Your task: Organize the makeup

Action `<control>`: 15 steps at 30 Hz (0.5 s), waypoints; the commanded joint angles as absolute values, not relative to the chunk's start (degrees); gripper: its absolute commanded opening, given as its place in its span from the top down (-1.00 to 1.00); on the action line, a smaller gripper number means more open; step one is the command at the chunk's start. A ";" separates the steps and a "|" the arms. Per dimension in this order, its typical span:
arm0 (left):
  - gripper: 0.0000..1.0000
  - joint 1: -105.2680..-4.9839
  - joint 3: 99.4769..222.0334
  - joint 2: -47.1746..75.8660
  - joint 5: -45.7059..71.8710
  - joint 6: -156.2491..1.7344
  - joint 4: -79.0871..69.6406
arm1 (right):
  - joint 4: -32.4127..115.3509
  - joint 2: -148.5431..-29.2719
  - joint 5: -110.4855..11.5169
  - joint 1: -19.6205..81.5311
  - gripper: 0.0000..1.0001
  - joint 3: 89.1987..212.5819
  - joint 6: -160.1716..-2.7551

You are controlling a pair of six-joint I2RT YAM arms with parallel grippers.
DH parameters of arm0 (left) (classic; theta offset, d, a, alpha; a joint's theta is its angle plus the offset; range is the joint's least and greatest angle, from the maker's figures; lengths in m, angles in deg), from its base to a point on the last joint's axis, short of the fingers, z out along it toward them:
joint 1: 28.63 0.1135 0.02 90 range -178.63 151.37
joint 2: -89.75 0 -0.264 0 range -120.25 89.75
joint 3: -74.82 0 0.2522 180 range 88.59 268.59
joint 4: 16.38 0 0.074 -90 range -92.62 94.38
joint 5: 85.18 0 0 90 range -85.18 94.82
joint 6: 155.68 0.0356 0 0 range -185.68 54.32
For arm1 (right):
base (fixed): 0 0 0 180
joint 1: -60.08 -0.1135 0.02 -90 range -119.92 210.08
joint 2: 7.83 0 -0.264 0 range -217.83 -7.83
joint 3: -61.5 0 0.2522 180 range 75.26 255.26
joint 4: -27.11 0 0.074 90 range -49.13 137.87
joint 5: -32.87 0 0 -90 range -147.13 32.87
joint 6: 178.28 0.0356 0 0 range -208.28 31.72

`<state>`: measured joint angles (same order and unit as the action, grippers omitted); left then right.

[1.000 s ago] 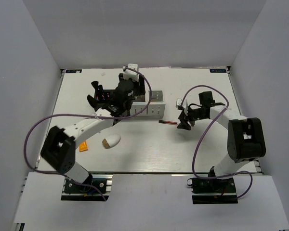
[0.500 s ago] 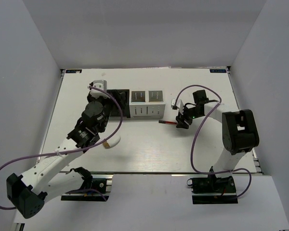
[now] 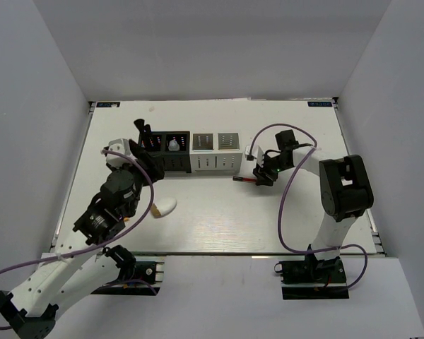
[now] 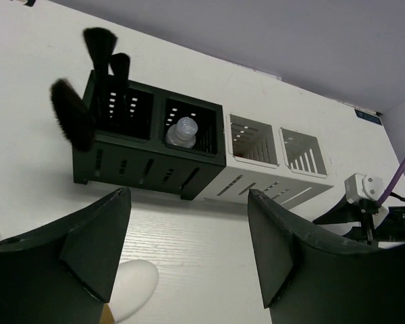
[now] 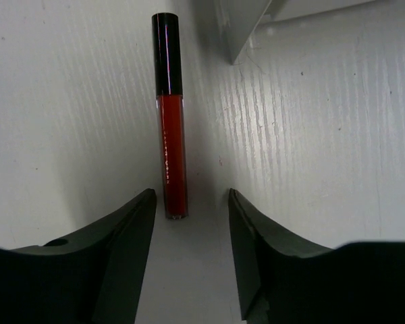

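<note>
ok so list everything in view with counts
table: 1, white, under everything
black organizer: 1, black, left of table centre
white organizer: 1, white, against its right, slots look empty
brushes: 3, black, black organizer's left slot
bottle: 1, clear, its right slot
stick: 1, red with black cap, flat on table
sponge: 1, white, on table near left arm
left gripper: 1, black, open, empty
right gripper: 1, black, open, astride stick's red end

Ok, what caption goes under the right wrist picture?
Right gripper, jaws open, poised around the end of a red lip gloss tube lying on the table.
</note>
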<state>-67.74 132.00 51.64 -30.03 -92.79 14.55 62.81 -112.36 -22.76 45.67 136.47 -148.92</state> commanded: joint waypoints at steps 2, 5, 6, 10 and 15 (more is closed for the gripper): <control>-0.59 -67.83 131.13 54.33 -33.58 -96.70 20.93 | 62.93 -114.44 -24.78 44.44 0.02 138.45 -149.80; -0.59 -67.83 131.04 55.03 -34.29 -97.76 22.87 | 64.25 -114.44 -25.13 44.18 0.22 138.28 -151.20; -0.59 -67.83 130.95 55.56 -34.46 -98.02 23.74 | 64.69 -114.53 -25.05 44.09 0.28 138.01 -151.64; -0.59 -67.83 130.25 56.61 -35.60 -99.95 25.50 | 67.50 -113.74 -25.05 44.17 0.68 137.40 -155.24; -0.59 -67.83 129.02 57.50 -36.66 -102.85 28.93 | 71.97 -110.49 -24.61 44.44 0.93 136.34 -158.76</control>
<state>-67.74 129.73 56.67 -34.99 -100.35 25.63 65.12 -112.69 -23.02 44.42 137.49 -154.65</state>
